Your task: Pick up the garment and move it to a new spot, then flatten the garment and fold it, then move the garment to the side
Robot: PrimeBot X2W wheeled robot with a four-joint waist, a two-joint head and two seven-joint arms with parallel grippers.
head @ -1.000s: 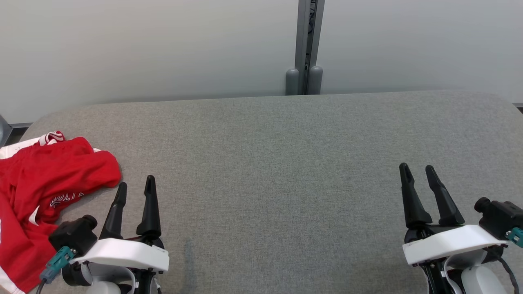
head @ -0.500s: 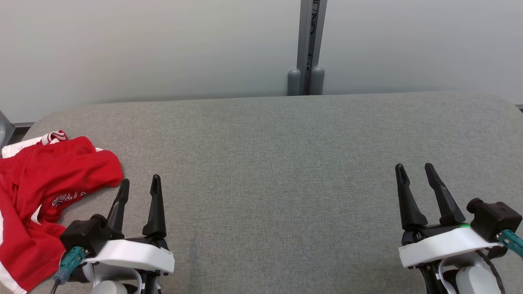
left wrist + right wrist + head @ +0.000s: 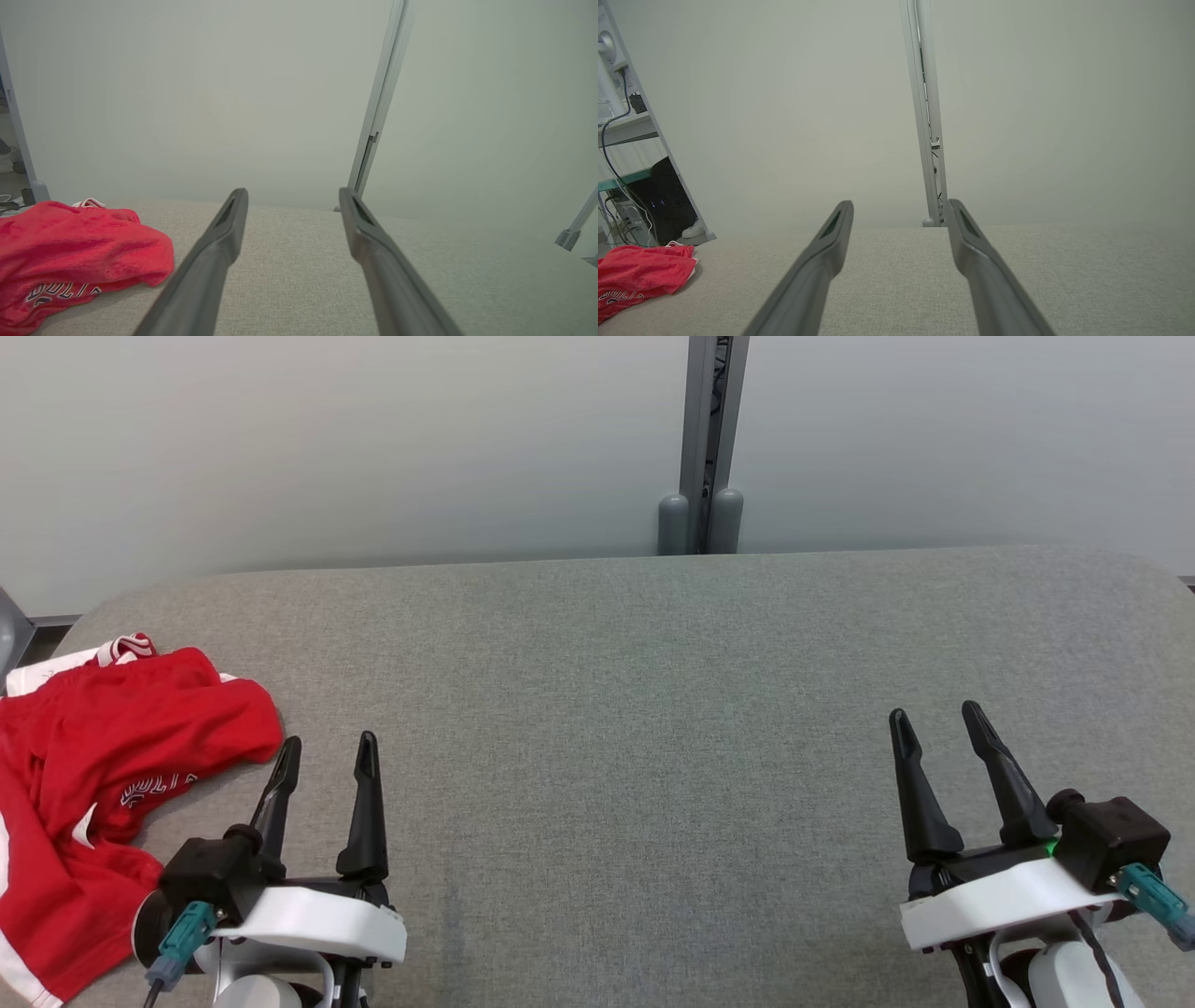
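Head view, progress: judged to be at the very start; no pick-up, no move to a new spot, no flattening, no fold, no shift to the side.
Head view, garment: red with white trim and white lettering; lies crumpled in a heap at the 9 o'clock edge of the tabletop, and runs partly out of the picture there.
Head view, left fingers: stand apart and empty at 7 o'clock, pointing toward 12 o'clock; have the nearest fold of the garment at about 10 o'clock from the tips, just beside the outer tip; touching or not, cannot tell from here.
Head view, right fingers: stand apart and empty at 5 o'clock; lie well apart from the garment, which sits off toward 9 o'clock across bare tabletop.
Left wrist view, garment: bunched at 8 o'clock, lettering on the lower fold.
Left wrist view, left fingers: spread, nothing between them; parted from the garment by a narrow strip of tabletop, so near but not touching.
Right wrist view, garment: small red heap at 8 o'clock, at the far corner of the tabletop.
Right wrist view, right fingers: spread, nothing between them; well apart from the garment.
What is left: the whole sequence, probably opening with a reach toward 9 o'clock on the left side.
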